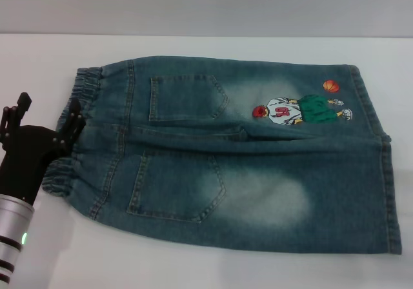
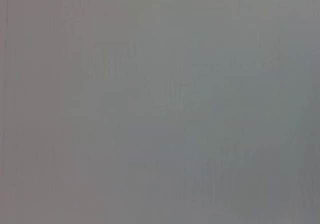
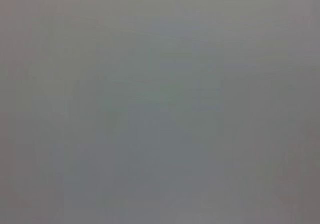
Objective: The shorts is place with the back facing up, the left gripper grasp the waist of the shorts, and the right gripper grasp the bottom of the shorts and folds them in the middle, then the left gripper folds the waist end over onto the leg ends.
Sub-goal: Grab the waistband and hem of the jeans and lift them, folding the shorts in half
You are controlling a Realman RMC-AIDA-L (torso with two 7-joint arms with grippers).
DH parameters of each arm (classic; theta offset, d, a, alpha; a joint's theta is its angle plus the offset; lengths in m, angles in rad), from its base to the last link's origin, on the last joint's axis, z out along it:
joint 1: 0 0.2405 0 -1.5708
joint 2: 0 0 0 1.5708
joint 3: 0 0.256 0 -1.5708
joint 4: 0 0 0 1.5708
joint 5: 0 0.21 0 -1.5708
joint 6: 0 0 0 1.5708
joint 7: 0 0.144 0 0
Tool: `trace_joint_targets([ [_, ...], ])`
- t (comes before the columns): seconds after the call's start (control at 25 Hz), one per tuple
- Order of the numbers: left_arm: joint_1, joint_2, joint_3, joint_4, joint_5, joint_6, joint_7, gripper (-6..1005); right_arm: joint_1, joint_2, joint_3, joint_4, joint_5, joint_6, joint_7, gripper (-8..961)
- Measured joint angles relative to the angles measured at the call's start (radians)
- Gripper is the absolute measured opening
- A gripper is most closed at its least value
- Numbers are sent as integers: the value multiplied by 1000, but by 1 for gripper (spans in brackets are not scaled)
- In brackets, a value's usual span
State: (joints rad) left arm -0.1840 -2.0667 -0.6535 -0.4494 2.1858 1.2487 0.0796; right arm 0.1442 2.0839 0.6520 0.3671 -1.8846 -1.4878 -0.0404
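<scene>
The white worktop runs bare along the near edge in the head view, and at the near left the left gripper rises from its silver arm with the green light ring. Its jaws stand spread wide apart, one finger free over the worktop and the other at the edge of the waist of the shorts; nothing is clamped between them.

The shorts lie flat on the worktop just beyond, back side up, both patch pockets showing. The ruffled waist is at the left, touching or just beside the gripper's inner finger; which of the two cannot be told. The leg ends lie at the right, well apart from the gripper, with the embroidered player and orange ball on the farther leg.

Behind the far edge stands a plain grey wall. Both wrist views show only even grey. The right gripper appears nowhere.
</scene>
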Motion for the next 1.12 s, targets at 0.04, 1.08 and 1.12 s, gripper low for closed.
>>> trace_joint_targets([
  [0.04,0,0,0,0,0,0,0,865,0,0,-6,-1,0,-2,0,671],
  [1.08,19,111,-72,-323,16,-372,16,862,-60,-171,26,520,3,385,-293,675],
  [1.12,28,120,-88,-358,24,-403,17,862,-77,-186,64,592,3,451,-334,675],
])
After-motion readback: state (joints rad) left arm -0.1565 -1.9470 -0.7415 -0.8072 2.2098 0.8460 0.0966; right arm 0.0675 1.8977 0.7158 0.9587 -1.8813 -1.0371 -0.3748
